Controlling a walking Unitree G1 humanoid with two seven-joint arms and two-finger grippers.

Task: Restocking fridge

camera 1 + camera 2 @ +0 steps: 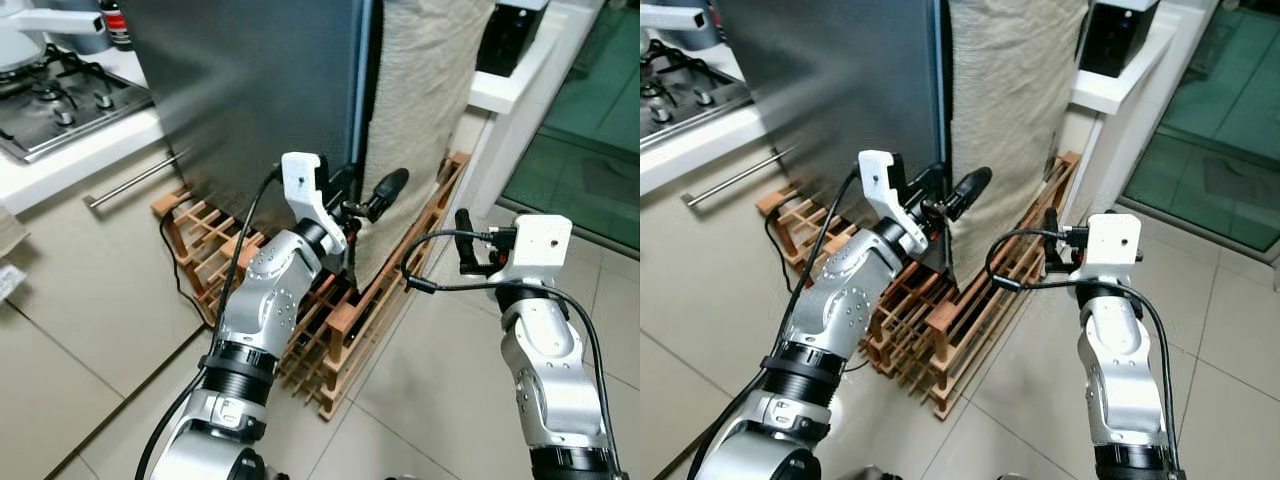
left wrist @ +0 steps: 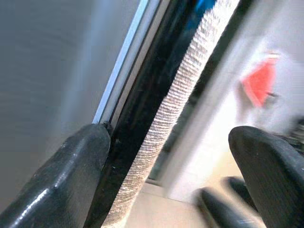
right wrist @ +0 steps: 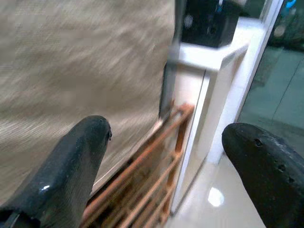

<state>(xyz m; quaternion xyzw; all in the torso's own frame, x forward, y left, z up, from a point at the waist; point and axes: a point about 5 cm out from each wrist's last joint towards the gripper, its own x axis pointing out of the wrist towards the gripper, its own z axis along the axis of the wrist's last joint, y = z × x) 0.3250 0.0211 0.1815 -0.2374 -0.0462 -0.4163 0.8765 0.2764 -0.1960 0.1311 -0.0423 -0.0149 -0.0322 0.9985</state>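
The left gripper (image 1: 368, 200) is spread open at the edge of the dark fridge door (image 1: 250, 90), one finger against the door's edge beside the beige cloth (image 1: 420, 110). The right gripper (image 1: 463, 243), also open and empty, hovers near the wooden rack (image 1: 345, 325) on the floor.

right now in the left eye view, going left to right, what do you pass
gas hob → drawer handle → grey fridge side → left gripper at the door's edge → beige cloth → right gripper → glass door
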